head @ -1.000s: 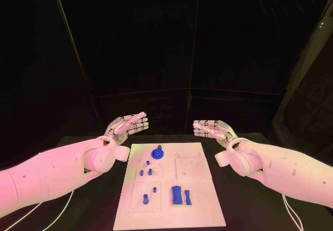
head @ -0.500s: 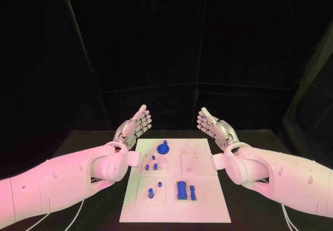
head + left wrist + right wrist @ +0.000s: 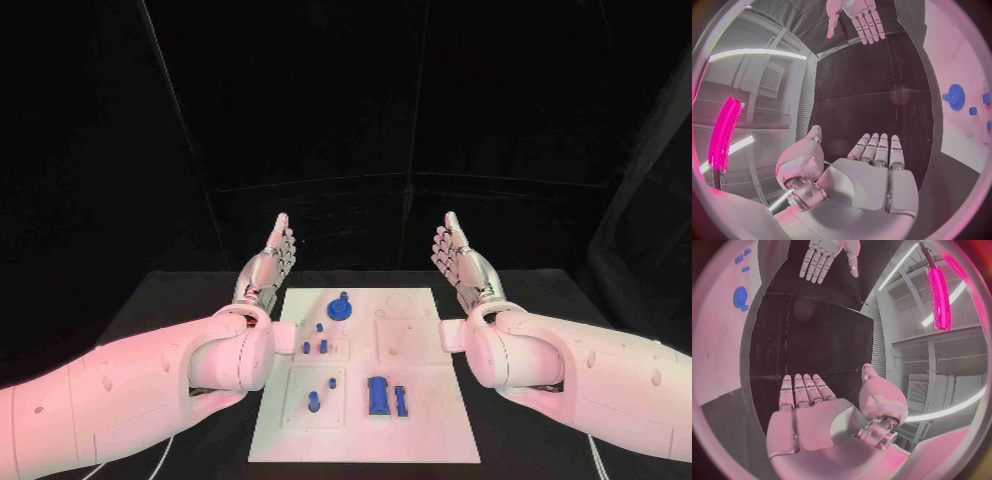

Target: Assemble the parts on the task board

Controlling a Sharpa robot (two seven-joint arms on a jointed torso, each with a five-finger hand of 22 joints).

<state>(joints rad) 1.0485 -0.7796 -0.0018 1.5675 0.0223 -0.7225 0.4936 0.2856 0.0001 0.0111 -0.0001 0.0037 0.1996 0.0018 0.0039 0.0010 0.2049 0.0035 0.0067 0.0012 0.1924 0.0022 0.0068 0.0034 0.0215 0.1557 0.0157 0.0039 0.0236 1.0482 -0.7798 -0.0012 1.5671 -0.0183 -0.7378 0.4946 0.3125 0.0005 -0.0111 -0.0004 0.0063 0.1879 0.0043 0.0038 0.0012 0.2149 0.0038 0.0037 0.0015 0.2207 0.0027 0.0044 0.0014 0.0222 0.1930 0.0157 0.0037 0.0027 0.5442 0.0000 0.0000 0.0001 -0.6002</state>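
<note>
The white task board [image 3: 366,375] lies mid-table with blue parts on it: a gear [image 3: 339,309] at the far end, small pegs [image 3: 315,347] in the middle, and two bars [image 3: 384,396] nearer. Whether they are seated or loose cannot be told, so progress is unclear. The left hand [image 3: 267,265] and right hand [image 3: 464,262] hover with palms facing each other, fingers straight and empty, above the board's far corners, well clear of every part.

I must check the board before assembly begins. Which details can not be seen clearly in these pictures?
- Head view: the blue parts are too small to tell their shapes or seating.
- Head view: the arms cover the task board side edges.
- Left wrist view: the circle's rim cuts the board off beyond the gear-like part.
</note>
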